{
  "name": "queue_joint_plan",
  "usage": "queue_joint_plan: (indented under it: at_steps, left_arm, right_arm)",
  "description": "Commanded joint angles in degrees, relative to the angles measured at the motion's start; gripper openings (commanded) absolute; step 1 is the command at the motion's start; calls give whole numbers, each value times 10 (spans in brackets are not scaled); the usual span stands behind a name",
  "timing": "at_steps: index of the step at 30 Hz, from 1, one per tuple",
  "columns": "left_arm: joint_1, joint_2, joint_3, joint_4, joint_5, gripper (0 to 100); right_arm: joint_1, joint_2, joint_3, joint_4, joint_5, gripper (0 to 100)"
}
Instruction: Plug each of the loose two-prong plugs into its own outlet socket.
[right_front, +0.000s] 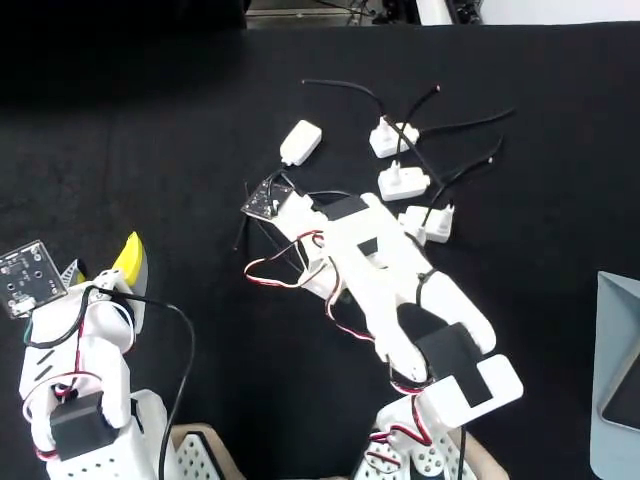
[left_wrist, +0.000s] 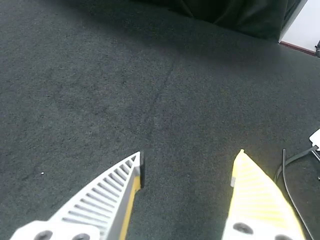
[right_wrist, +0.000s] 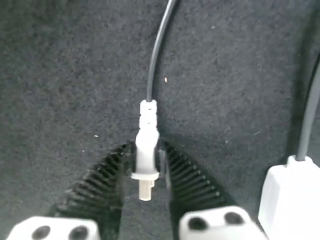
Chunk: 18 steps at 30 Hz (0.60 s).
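A white two-prong plug (right_wrist: 145, 157) on a black cable (right_wrist: 159, 47) is pinched between the black fingers of my right gripper (right_wrist: 146, 148), just above the black cloth. Beside it lies a white outlet block (right_wrist: 287, 200). In the high view the right arm (right_front: 370, 260) stretches toward table centre, its wrist near a loose white outlet socket (right_front: 300, 142). Three more white blocks (right_front: 403, 182) with black cables lie to the right of it. My left gripper (left_wrist: 190, 154) hovers open over bare cloth at the near left, its yellow finger (right_front: 130, 258) showing.
A grey container (right_front: 615, 370) stands at the right edge. Black cables (right_front: 455, 175) trail across the far right of the cloth. A cable (left_wrist: 287, 172) runs past the left gripper's side. A cardboard edge (right_front: 195, 445) sits between the arm bases.
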<state>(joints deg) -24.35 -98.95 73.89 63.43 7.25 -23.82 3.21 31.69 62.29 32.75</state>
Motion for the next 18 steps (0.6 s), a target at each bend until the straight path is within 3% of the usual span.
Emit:
queue_joint_plan:
  at_steps: [1,5,18]
  left_arm:
    - [8,-3,-9,3,2,288]
    - [8,-3,-9,2,2,288]
    - [10,-3,-8,0,0,288]
  right_arm:
    - [8,-18,-22,14,2,12]
    - [9,-81,-22,55,-4,11]
    - [26,-361,17,75,-167,11]
